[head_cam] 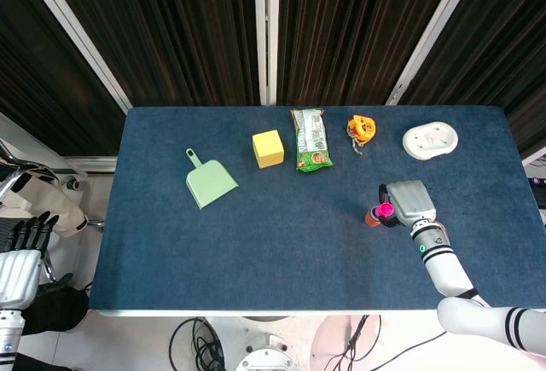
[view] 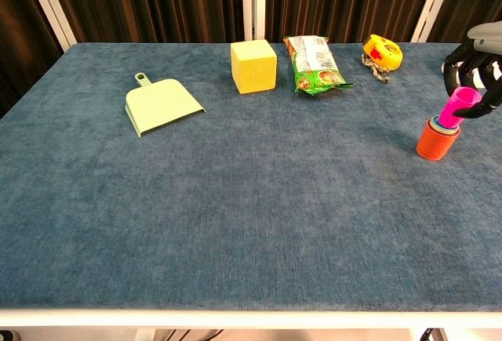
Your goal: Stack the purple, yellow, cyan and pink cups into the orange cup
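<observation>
Holding the pink cup [view: 459, 107] tilted, its base dipping into the orange cup [view: 434, 141], the right hand [head_cam: 406, 203] has its fingers [view: 486, 106] curled round the pink cup's upper part; a cyan rim shows inside the orange cup, which stands upright toward the worktop's [head_cam: 256, 243] right side. Left hand [head_cam: 19, 262] hangs off the worktop's left edge, fingers apart and holding nothing. Along the far side lie a green dustpan [head_cam: 209, 182], yellow block [head_cam: 268, 147], snack bag [head_cam: 310, 139], orange tape measure [head_cam: 361, 127] and white holder [head_cam: 430, 141].
</observation>
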`<action>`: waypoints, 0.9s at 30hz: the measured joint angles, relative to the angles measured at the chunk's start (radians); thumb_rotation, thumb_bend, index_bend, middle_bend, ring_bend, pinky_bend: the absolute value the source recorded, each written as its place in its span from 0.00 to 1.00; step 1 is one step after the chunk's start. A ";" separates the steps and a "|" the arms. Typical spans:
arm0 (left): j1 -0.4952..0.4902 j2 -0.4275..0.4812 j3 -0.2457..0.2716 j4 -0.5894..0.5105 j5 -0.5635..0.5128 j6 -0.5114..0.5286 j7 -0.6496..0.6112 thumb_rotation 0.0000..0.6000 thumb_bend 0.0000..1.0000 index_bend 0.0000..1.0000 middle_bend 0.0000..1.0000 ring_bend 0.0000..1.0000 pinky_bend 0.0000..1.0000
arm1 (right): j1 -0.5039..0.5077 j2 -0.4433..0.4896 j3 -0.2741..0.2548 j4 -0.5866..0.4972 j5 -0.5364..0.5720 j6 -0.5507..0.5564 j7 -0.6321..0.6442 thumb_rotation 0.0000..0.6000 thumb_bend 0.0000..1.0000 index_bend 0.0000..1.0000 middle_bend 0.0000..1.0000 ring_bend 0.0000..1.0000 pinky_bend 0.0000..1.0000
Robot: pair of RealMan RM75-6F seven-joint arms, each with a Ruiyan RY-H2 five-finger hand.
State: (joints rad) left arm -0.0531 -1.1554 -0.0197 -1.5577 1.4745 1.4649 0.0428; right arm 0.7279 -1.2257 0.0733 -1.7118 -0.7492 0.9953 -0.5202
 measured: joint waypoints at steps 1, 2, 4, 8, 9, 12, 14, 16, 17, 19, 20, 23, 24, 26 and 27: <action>0.000 0.000 0.000 0.000 0.000 0.000 -0.001 1.00 0.06 0.04 0.00 0.00 0.00 | 0.000 -0.002 0.000 0.001 0.000 -0.001 -0.001 1.00 0.28 0.60 0.58 0.61 0.73; 0.000 0.000 0.000 0.001 -0.001 0.000 -0.002 1.00 0.06 0.04 0.00 0.00 0.00 | 0.001 -0.005 0.001 0.002 0.000 -0.001 -0.001 1.00 0.28 0.60 0.58 0.61 0.73; 0.000 0.000 0.000 0.003 -0.001 0.000 -0.004 1.00 0.06 0.04 0.00 0.00 0.00 | 0.002 -0.008 0.002 0.004 0.001 -0.003 -0.002 1.00 0.28 0.60 0.58 0.61 0.73; 0.000 -0.001 0.001 0.006 -0.001 -0.001 -0.007 1.00 0.06 0.04 0.00 0.00 0.00 | 0.002 -0.010 0.003 0.005 -0.001 -0.006 0.001 1.00 0.24 0.59 0.55 0.61 0.73; 0.001 -0.001 0.001 0.006 -0.001 -0.001 -0.008 1.00 0.06 0.04 0.00 0.00 0.00 | 0.002 -0.009 0.002 0.005 0.000 -0.009 0.000 1.00 0.21 0.56 0.53 0.61 0.73; 0.001 -0.002 0.002 0.009 -0.002 -0.001 -0.012 1.00 0.06 0.04 0.00 0.00 0.00 | 0.005 -0.002 -0.002 0.004 0.006 -0.022 -0.006 1.00 0.14 0.49 0.49 0.61 0.73; 0.002 -0.002 0.002 0.011 -0.003 -0.002 -0.014 1.00 0.06 0.04 0.00 0.00 0.00 | 0.006 0.003 -0.003 0.001 0.008 -0.030 -0.003 1.00 0.11 0.46 0.47 0.61 0.73; 0.002 -0.003 0.003 0.013 -0.004 -0.003 -0.015 1.00 0.06 0.04 0.00 0.00 0.00 | 0.004 0.006 -0.001 0.000 0.005 -0.033 0.008 1.00 0.07 0.42 0.44 0.61 0.73; 0.002 -0.004 0.003 0.014 -0.004 -0.003 -0.015 1.00 0.06 0.04 0.00 0.00 0.00 | 0.002 0.008 0.001 -0.001 0.000 -0.032 0.016 1.00 0.07 0.41 0.43 0.60 0.73; 0.003 -0.004 0.003 0.014 -0.004 -0.001 -0.016 1.00 0.06 0.04 0.00 0.00 0.00 | -0.002 0.009 0.005 0.000 -0.015 -0.022 0.026 1.00 0.06 0.39 0.41 0.60 0.73; 0.003 -0.004 0.003 0.014 -0.004 -0.001 -0.015 1.00 0.06 0.04 0.00 0.00 0.00 | -0.006 0.010 0.007 0.000 -0.027 -0.011 0.030 1.00 0.06 0.38 0.41 0.60 0.73; 0.002 -0.004 0.003 0.013 -0.001 0.001 -0.013 1.00 0.06 0.04 0.00 0.00 0.00 | -0.021 0.019 0.011 -0.007 -0.062 0.022 0.044 1.00 0.05 0.37 0.41 0.60 0.73; 0.002 -0.004 0.002 0.011 0.000 0.002 -0.011 1.00 0.06 0.04 0.00 0.00 0.00 | -0.027 0.023 0.012 -0.012 -0.076 0.035 0.048 1.00 0.05 0.37 0.40 0.60 0.73; 0.002 -0.003 0.002 0.009 0.001 0.003 -0.008 1.00 0.06 0.04 0.00 0.00 0.00 | -0.046 0.031 0.009 -0.023 -0.120 0.075 0.059 1.00 0.03 0.34 0.38 0.57 0.72; 0.002 -0.002 0.002 0.006 0.002 0.004 -0.005 1.00 0.06 0.04 0.00 0.00 0.00 | -0.057 0.034 0.006 -0.027 -0.145 0.096 0.064 1.00 0.03 0.29 0.35 0.51 0.69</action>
State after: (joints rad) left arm -0.0512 -1.1574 -0.0174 -1.5515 1.4761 1.4691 0.0380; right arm 0.6706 -1.1920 0.0791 -1.7386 -0.8947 1.0917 -0.4562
